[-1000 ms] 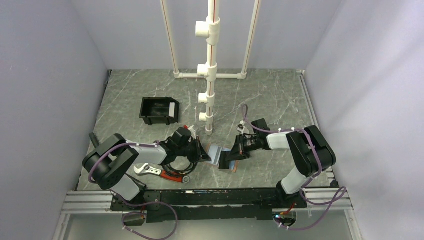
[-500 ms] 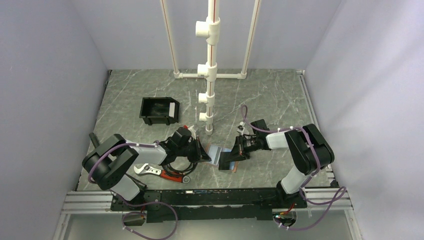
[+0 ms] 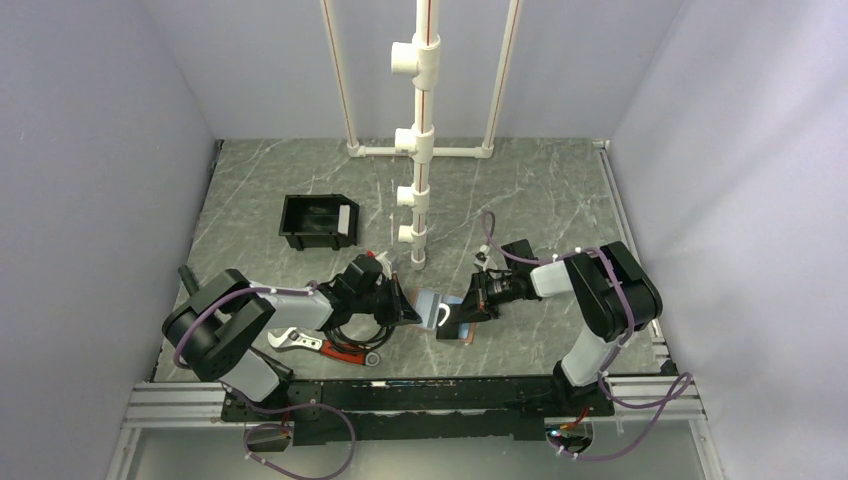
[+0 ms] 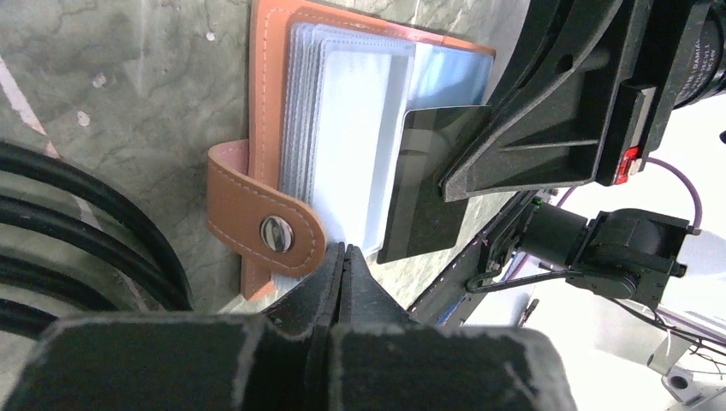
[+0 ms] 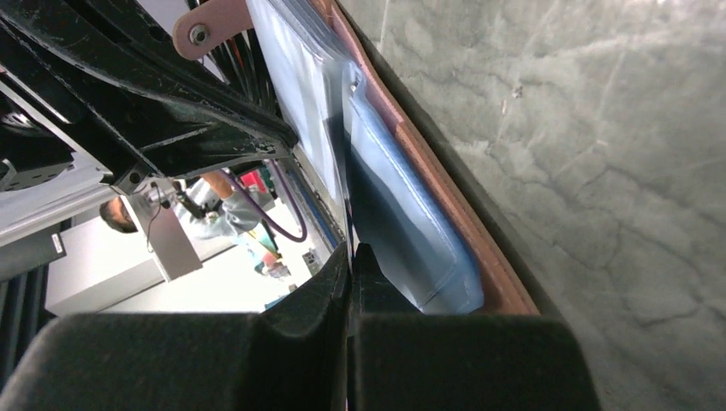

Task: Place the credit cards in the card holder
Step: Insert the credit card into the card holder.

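Note:
The card holder (image 3: 430,303) lies open on the table between the arms, brown rim up, with clear sleeves and a snap strap (image 4: 272,231). My left gripper (image 3: 407,311) is shut at the near edge of its sleeves (image 4: 342,171), its tips (image 4: 340,257) beside the strap. My right gripper (image 3: 464,311) is shut on a dark credit card (image 4: 432,184) whose free end lies over the sleeves. In the right wrist view the fingers (image 5: 349,261) pinch the card edge-on against the blue sleeve (image 5: 402,231) and brown rim (image 5: 432,180). Other cards are not visible.
A black open bin (image 3: 318,222) stands at the back left. A white pipe stand (image 3: 420,150) rises just behind the wallet. A red-handled wrench (image 3: 300,340) and black cable loops (image 3: 352,332) lie under the left arm.
The card in the right gripper has tilted and now catches a bright glare over the wallet. The right arm shifted slightly left. The left gripper has not moved.

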